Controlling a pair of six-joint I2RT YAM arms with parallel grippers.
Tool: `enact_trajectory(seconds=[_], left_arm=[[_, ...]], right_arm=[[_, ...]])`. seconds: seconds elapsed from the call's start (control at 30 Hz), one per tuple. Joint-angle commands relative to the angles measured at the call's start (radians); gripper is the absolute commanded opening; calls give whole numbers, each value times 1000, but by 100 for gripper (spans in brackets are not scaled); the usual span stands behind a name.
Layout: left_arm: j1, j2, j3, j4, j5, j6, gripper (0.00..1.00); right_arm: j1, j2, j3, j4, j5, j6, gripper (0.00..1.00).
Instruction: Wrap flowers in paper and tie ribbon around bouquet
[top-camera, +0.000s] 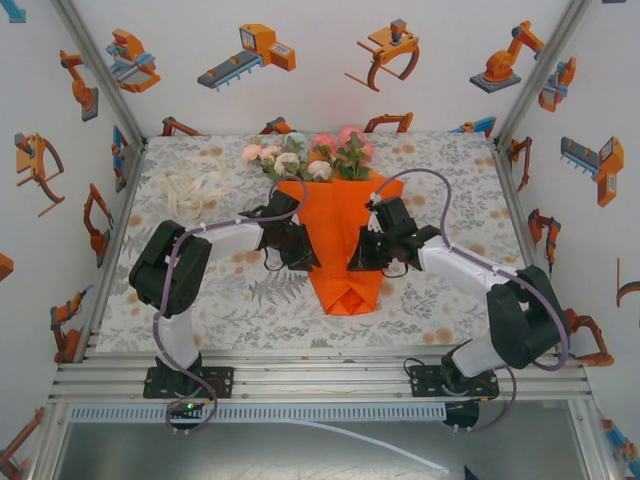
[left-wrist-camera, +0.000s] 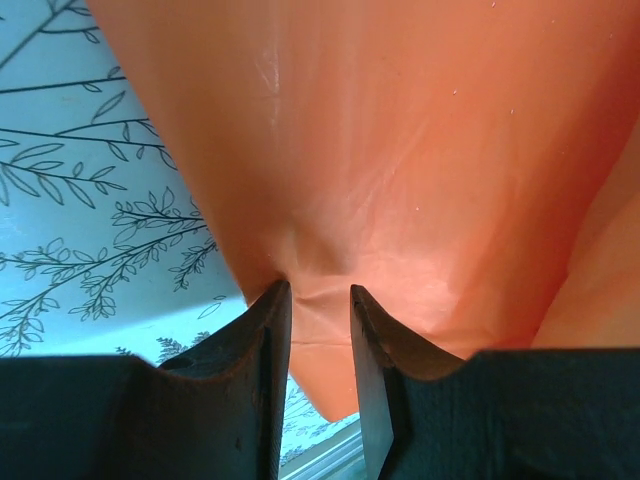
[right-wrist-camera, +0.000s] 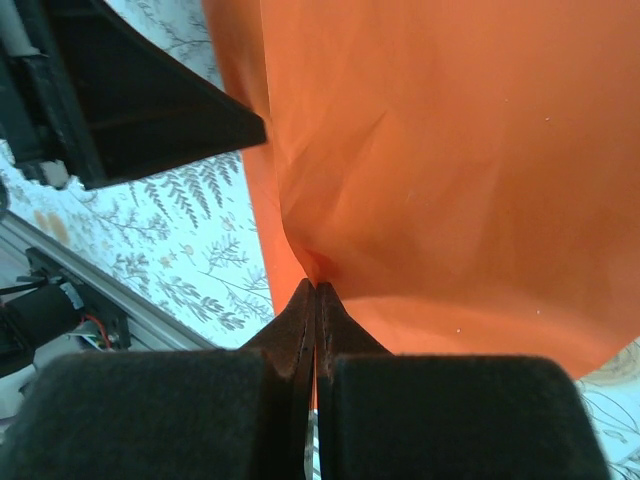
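Orange paper (top-camera: 340, 225) is forming a cone, the bouquet (top-camera: 342, 262), which is lying flat at the middle of the leaf-print tablecloth (top-camera: 450, 190); its long axis is running from far to near, the wide mouth pointing at the back wall and the narrow, folded tip pointing at the arm bases. At the far left a cream ribbon (top-camera: 190, 190) is lying in a loose heap, well apart from the cone; pink, peach and white flowers (top-camera: 310, 155) with green leaves are spilling out of the wide end.

The left claw (top-camera: 310, 252) is reaching in against the cone's left edge, about halfway down its length; seen from the left wrist, the left claw (left-wrist-camera: 320, 300) is standing narrowly apart, its fingers (left-wrist-camera: 262, 335) meeting the paper (left-wrist-camera: 400, 150) where small creases are gathering at the tips; whether the sheet is actually being pinched there I cannot tell.

The right claw (top-camera: 368, 252) is coming in over the right part of the cone, its tips near the middle, at a matching height; seen from the right wrist, the right claw (right-wrist-camera: 316, 290) is pressing its tips together on the paper (right-wrist-camera: 450, 150), a thin edge caught between them and wrinkles running up from the pinch.
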Motion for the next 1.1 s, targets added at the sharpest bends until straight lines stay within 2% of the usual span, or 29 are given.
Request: enact_trajectory(seconds=[0.0,0.4,0.57,0.83,0.93,1.07], left_arm=[[-5,9,15,27,17,0,33],[-6,14,-7,63,11,-39,32],[0,-14,-15,28,-19,-35,32],[43,-145,-29,-191,-213,-45,33],[72,-212,-29,-195,-212,-44,33],[84,-237,3,-120,-143,-61,33]], right_arm=[[22,36,54,75,-54,24,0],[81,261,143,218,-151,46,0],[87,348,152,218,-175,26,0],[87,362,136,208,-159,3,0],[87,371,138,207,-163,3,0],[87,379,142,213,-173,7,2]])
